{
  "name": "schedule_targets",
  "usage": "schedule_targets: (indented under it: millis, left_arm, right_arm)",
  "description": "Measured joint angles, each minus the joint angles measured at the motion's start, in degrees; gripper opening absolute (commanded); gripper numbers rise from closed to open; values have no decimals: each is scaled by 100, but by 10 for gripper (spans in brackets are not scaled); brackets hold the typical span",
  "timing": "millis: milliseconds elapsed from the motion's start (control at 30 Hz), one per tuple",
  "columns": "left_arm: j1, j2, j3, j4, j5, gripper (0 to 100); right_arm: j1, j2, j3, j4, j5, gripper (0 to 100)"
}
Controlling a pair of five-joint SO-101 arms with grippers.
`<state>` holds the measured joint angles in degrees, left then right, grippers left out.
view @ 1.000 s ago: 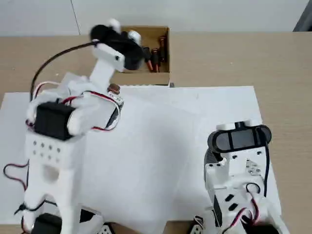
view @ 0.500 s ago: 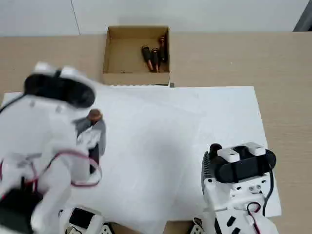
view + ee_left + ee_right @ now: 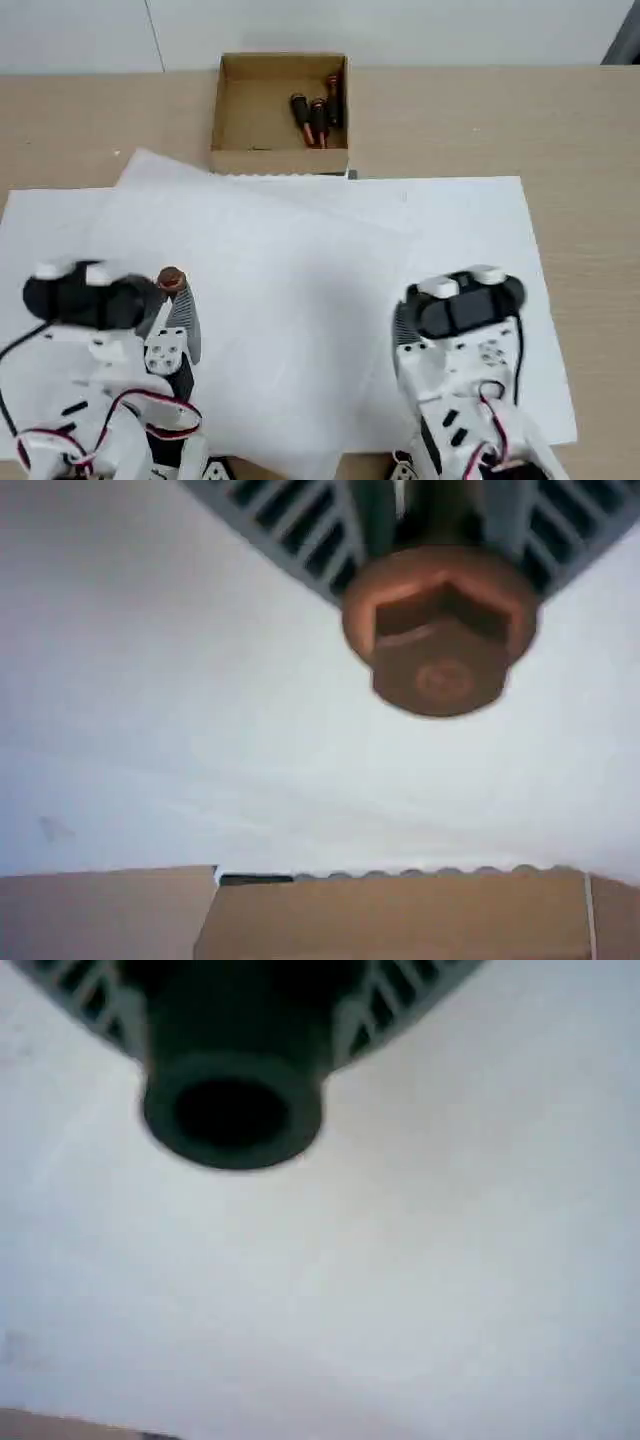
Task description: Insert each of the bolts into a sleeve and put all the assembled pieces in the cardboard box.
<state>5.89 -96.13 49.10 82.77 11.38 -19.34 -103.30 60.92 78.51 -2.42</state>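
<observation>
Bolt (image 3: 438, 630) pinched in left gripper (image 3: 435, 510), lower left of high view; right gripper (image 3: 235, 1000) closed around dark sleeve (image 3: 233, 1110); cardboard box (image 3: 255, 105) top centre (assembled pieces (image 3: 315, 112) inside); white paper (image 3: 330, 260) between.

A: Colours at the left gripper (image 3: 440, 515)?
B: The bolt (image 3: 438, 640) held there is copper-brown; the fingers (image 3: 280, 530) grey, ribbed.
A: And the right gripper (image 3: 235, 1000)?
B: Its sleeve (image 3: 232, 1110) is black. Beneath both, white paper (image 3: 330, 280); ahead, brown box (image 3: 280, 160), tan table (image 3: 450, 120).
</observation>
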Motion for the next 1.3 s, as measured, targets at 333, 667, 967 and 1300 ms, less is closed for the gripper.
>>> schedule_targets:
  millis: [333, 667, 967, 1300]
  left_arm:
    - [0, -730, 1345, -607, 695, 6]
    - [290, -730, 1697, -1503, 2233, 6]
    - [1187, -730, 2127, -2180, 2681, 6]
    - [1855, -730, 2233, -2505, 2690, 6]
  right_arm:
    - [-897, 79, 1178, -1257, 0, 2]
    - [-2084, 0, 1407, -1319, 114, 2]
    - [-2734, 9, 1785, -1574, 545, 2]
    - [-3059, 35, 1785, -1688, 554, 2]
